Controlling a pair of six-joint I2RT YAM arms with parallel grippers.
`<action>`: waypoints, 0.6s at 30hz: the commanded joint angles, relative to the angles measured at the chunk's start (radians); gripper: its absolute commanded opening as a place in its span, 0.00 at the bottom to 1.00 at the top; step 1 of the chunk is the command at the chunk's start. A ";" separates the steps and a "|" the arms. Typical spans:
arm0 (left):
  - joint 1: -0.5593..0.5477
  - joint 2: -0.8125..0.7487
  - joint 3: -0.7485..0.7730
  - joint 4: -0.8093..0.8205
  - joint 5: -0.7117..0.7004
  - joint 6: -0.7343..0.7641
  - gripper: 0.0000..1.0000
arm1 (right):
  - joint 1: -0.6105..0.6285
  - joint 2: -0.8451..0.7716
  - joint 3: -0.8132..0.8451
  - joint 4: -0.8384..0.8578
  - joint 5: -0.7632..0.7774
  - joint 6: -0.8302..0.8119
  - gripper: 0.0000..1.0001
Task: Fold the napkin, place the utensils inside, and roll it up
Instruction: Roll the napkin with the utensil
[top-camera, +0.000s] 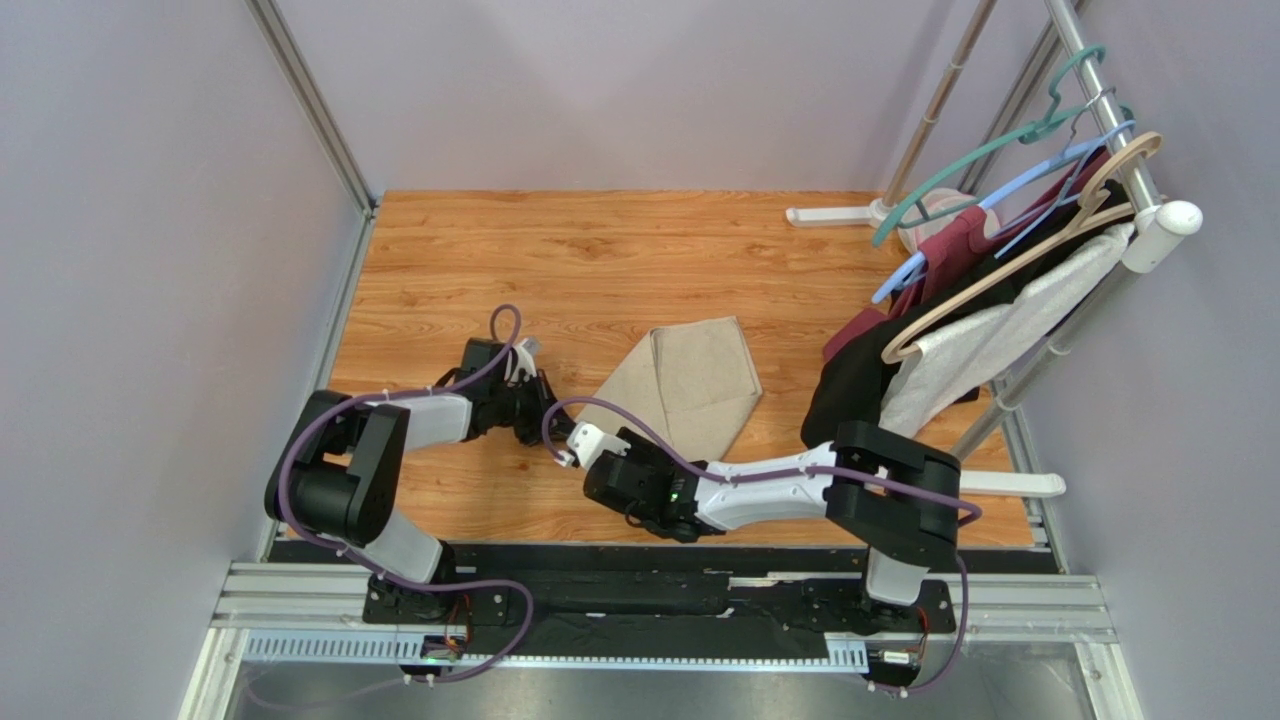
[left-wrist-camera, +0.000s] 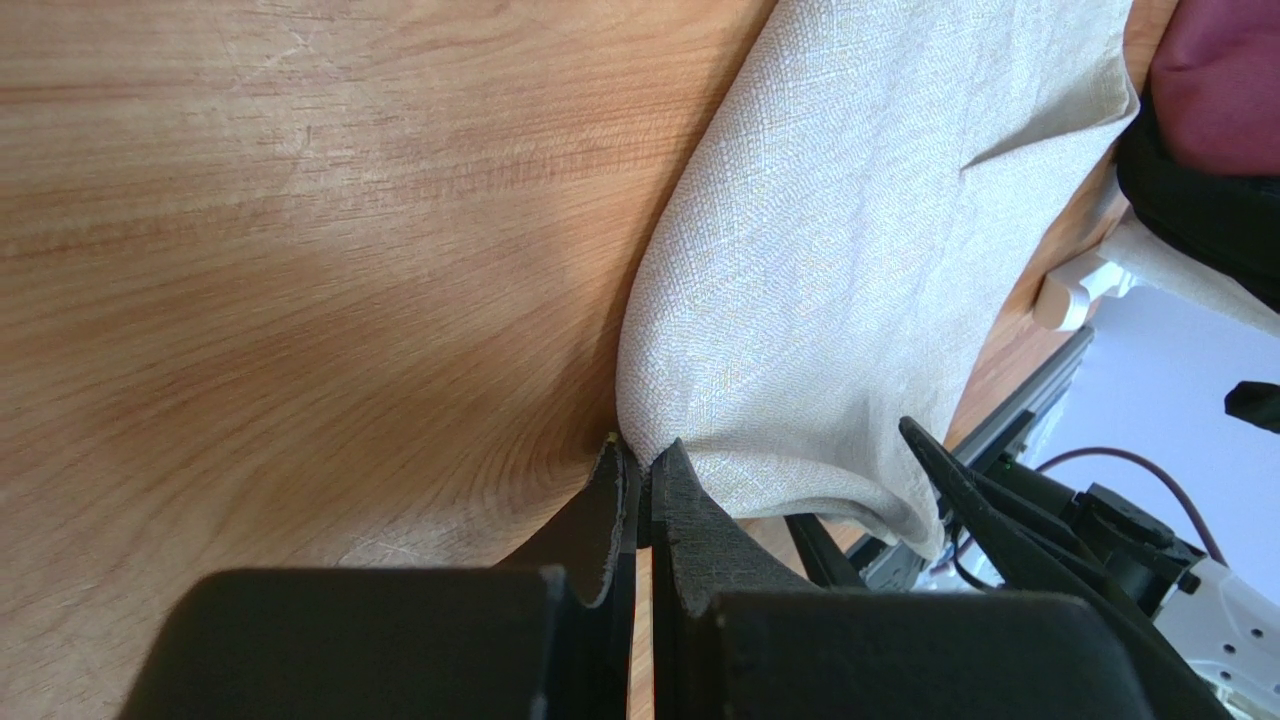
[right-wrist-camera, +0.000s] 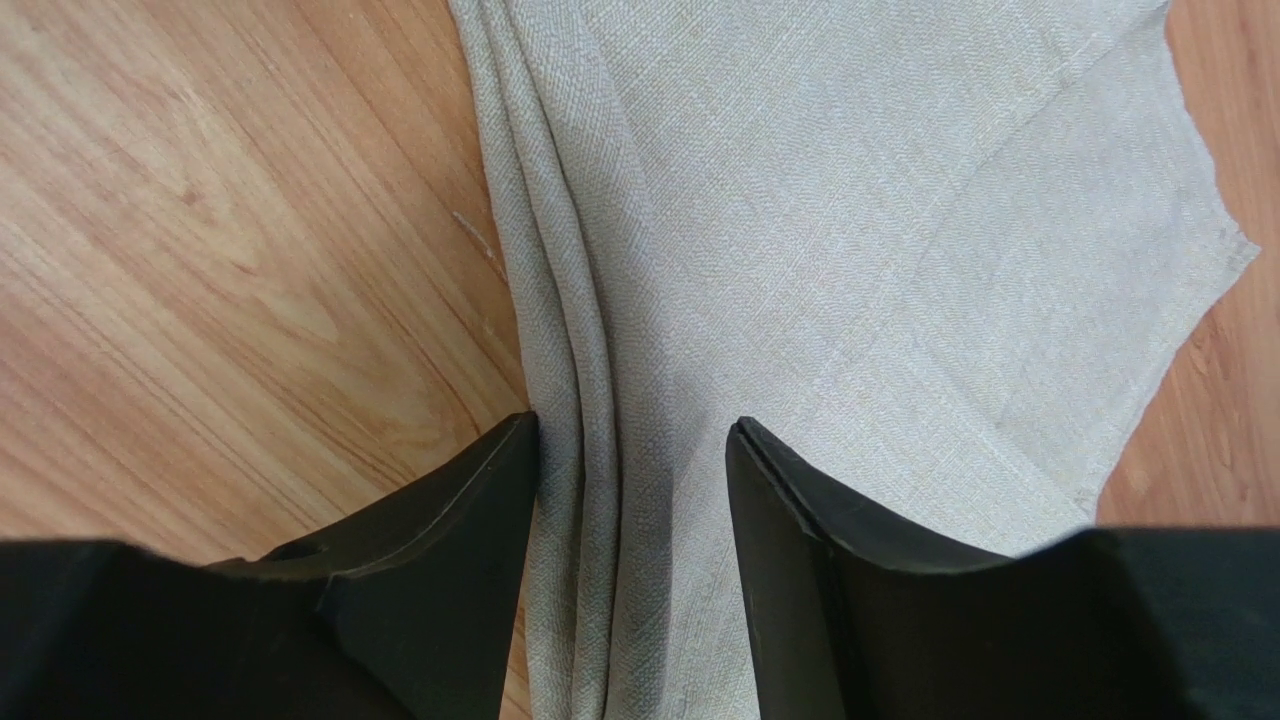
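Note:
The beige napkin (top-camera: 688, 386) lies folded on the wooden table (top-camera: 601, 255), with its narrow end away from the arms. My left gripper (top-camera: 550, 416) is at the napkin's near left corner. In the left wrist view its tips (left-wrist-camera: 643, 462) are shut and pinch the edge of the napkin (left-wrist-camera: 857, 255). My right gripper (top-camera: 582, 446) is open just beside it. In the right wrist view (right-wrist-camera: 631, 450) its fingers straddle the layered folded edge of the napkin (right-wrist-camera: 842, 225). The right gripper's fingers (left-wrist-camera: 984, 503) also show in the left wrist view. No utensils are in view.
A clothes rack (top-camera: 1120, 135) with hangers and maroon, black and white garments (top-camera: 962, 323) stands at the right, overhanging the table's right side. Its white foot (top-camera: 831, 216) lies at the back right. Grey walls close in the left and back.

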 joint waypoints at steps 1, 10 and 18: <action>0.012 0.000 0.025 -0.021 -0.010 0.029 0.00 | 0.017 0.059 0.013 -0.032 0.087 -0.006 0.52; 0.013 -0.016 0.019 0.016 0.021 0.026 0.00 | 0.041 0.124 0.039 -0.088 0.030 0.004 0.00; 0.036 -0.232 0.002 -0.068 -0.089 0.038 0.68 | -0.032 -0.052 -0.002 -0.071 -0.328 0.079 0.00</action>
